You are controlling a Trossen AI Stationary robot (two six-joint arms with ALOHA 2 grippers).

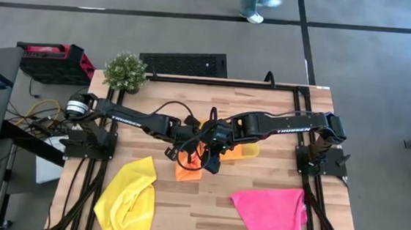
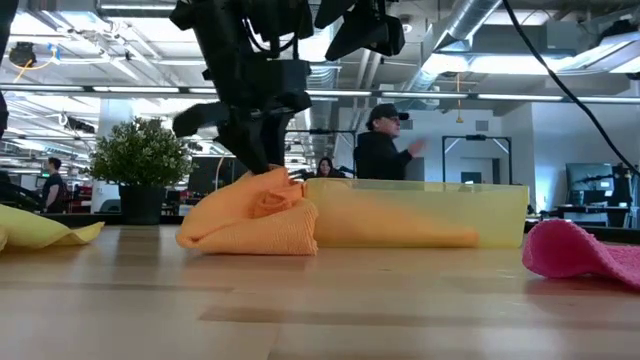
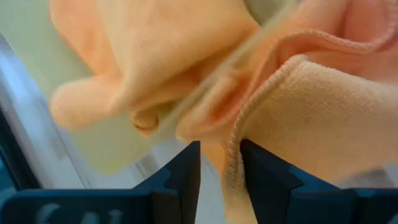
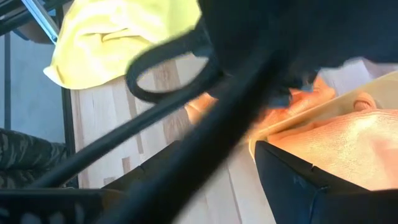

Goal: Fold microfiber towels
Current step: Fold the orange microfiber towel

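Four towels were on the table. Going left to right in the high view: a yellow towel (image 1: 126,194) lay crumpled at the near left, an orange towel (image 1: 189,169) sat bunched at the centre, a second orange towel (image 1: 243,152) lay in the yellow tray (image 1: 253,147) just right of it, and a pink towel (image 1: 271,214) lay spread at the near right.

Left arm reached from its base across to the centre, wrist bent down over the bunched orange towel. Left gripper (image 3: 221,163) pointed at the cloth; its fingers (image 3: 186,165) stood a little apart with a hemmed edge hanging between them. Whether that edge was pinched or already let go, I could not tell. In the low view the towel stood as a rumpled heap touching the tray's end wall, not flat.

Right arm reached in from the right, elbow high, its gripper (image 1: 220,140) above the tray's left end, jaws standing wide and empty, close beside the left wrist.

Judgement: the fold was far from tidy. To do this step well, the heap should be drawn clear of the tray, spread flat, then taken by two corners of one hem, one per gripper, and laid over evenly. The arms were crowded; a cable loop hung near the cloth and could snag.
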